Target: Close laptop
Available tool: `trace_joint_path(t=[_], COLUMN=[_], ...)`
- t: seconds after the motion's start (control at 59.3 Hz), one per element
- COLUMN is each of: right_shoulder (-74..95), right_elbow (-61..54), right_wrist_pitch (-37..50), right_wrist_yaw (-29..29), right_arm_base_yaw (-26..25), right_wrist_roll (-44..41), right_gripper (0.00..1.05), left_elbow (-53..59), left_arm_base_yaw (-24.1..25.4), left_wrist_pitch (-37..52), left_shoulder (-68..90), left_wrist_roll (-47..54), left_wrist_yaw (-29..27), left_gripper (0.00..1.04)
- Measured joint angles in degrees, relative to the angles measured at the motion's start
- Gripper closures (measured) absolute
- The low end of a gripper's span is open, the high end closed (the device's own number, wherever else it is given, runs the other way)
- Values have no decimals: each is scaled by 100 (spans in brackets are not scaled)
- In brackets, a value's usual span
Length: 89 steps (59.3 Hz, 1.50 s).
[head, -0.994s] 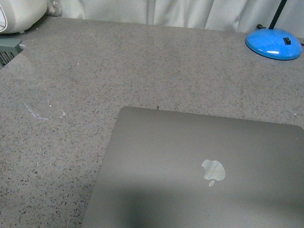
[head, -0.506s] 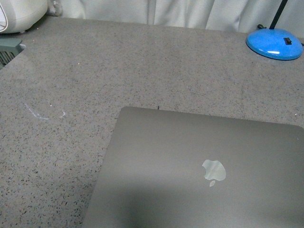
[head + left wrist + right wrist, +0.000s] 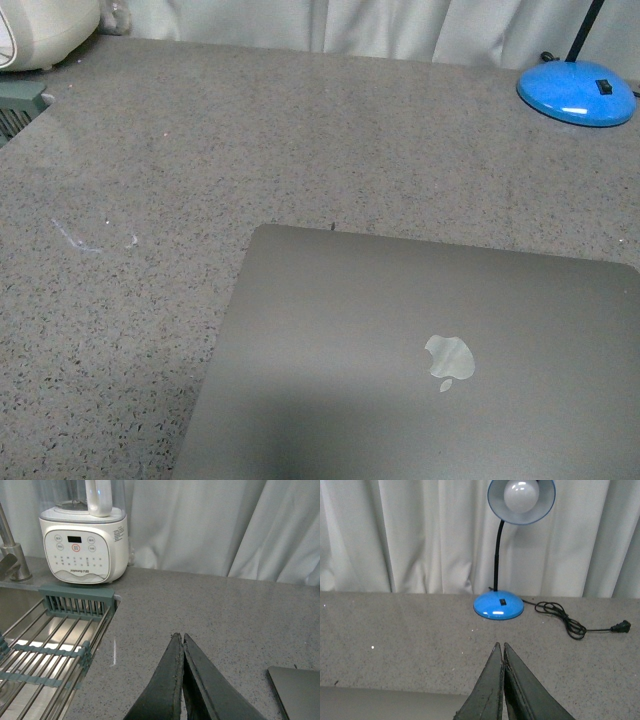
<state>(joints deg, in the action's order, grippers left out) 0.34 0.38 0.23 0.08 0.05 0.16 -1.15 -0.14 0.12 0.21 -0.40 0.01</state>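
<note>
The space-grey laptop (image 3: 400, 360) lies flat on the speckled grey counter (image 3: 250, 150), lid down, its shiny apple logo facing up. No keys or screen show. Neither arm shows in the front view. My left gripper (image 3: 180, 636) is shut and empty above bare counter; a corner of the laptop (image 3: 297, 690) lies off to one side of it. My right gripper (image 3: 500, 645) is shut and empty above the counter, with the laptop's edge (image 3: 385, 702) just beside its fingers.
A blue desk lamp (image 3: 498, 605) with a black cord (image 3: 565, 620) stands at the back right; its base also shows in the front view (image 3: 577, 92). A white blender (image 3: 83, 535), a sink with a green rack (image 3: 75, 600) and a tap lie at the back left. White curtains hang behind.
</note>
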Motion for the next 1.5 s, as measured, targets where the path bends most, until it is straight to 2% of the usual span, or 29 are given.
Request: trace_joint_path(t=[0.169, 0.624, 0.708, 1.5], right_shoulder=[0, 0, 0, 0], right_elbow=[0, 0, 0, 0], right_wrist_pitch=[-22, -24, -24, -24], right_wrist_yaw=[-4, -9, -4, -7], right_arm_base_yaw=[0, 0, 0, 0], right_wrist_roll=[-4, -9, -7, -7], right_gripper=[103, 25, 8, 9], left_elbow=[2, 0, 0, 2], left_arm_base_yaw=[0, 0, 0, 0], left_wrist_pitch=[0, 0, 0, 0], left_shoulder=[2, 2, 2, 2], left_wrist_roll=[-4, -2, 2, 11], left_wrist_yaw=[0, 0, 0, 0], left_gripper=[100, 20, 5, 6])
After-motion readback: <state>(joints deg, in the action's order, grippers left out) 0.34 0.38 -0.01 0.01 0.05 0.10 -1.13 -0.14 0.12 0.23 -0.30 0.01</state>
